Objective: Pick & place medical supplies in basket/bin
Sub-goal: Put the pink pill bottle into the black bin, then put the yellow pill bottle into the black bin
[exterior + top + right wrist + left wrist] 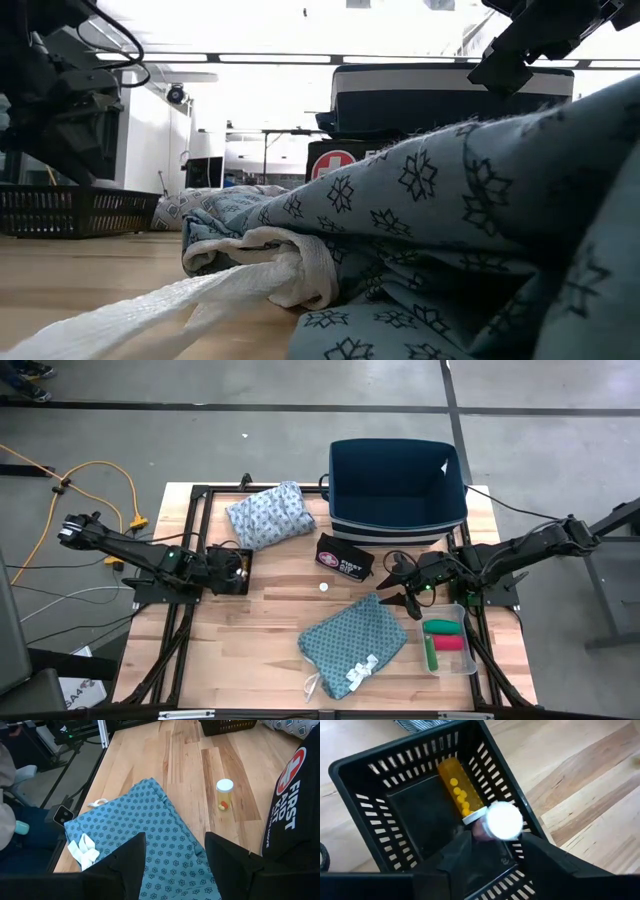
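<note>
White ties and the teal cloth are seen nearest in the low view, slumped on the counter; it is judged soft, light and floppy, best pinched at a bunched fold. Above its far corner the right gripper hovers, jaws spread, nothing held. Just beyond, a small pill bottle stands upright, judged rigid, light, easily toppled. A tray with red and green rolls sits by the right edge. Farther off lie the first aid pouch, pale cloth and blue bin. The left gripper is over the black basket, jaws parted about a white-capped bottle, an amber bottle lying beyond it inside. Open counter remains at centre.
</note>
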Controlling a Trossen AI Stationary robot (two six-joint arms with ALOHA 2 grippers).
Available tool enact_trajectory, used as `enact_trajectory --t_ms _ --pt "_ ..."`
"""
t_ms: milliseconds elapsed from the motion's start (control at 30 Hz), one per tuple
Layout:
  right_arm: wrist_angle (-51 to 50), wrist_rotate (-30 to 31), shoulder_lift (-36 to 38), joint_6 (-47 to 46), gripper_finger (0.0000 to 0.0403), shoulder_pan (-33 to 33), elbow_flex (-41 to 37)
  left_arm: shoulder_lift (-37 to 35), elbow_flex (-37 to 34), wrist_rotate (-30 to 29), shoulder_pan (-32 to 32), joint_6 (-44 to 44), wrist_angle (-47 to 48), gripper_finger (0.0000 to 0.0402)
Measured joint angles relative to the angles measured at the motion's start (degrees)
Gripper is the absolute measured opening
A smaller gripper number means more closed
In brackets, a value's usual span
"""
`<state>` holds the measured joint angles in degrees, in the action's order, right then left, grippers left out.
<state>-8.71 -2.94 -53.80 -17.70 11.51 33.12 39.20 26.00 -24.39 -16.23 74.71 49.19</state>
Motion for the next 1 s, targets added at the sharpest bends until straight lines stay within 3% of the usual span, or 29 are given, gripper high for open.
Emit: enact_trajectory --t_ms 733,900,1000 --pt "0.02 0.0 0.0 0.01 0.0192 0.0 0.0 -0.24 0.0 -1.99 0.04 -2.07 -2.53 0.0184" --pt "0.02 0.0 0.0 0.0 0.0192 0.0 0.0 -2.2 0.0 -5.93 0.04 -7.32 -5.93 0.0184" --pt "0.02 0.0 0.0 0.01 0.0192 -0.02 0.0 -2.69 0.0 -10.31 0.04 -16.57 -12.77 0.0184"
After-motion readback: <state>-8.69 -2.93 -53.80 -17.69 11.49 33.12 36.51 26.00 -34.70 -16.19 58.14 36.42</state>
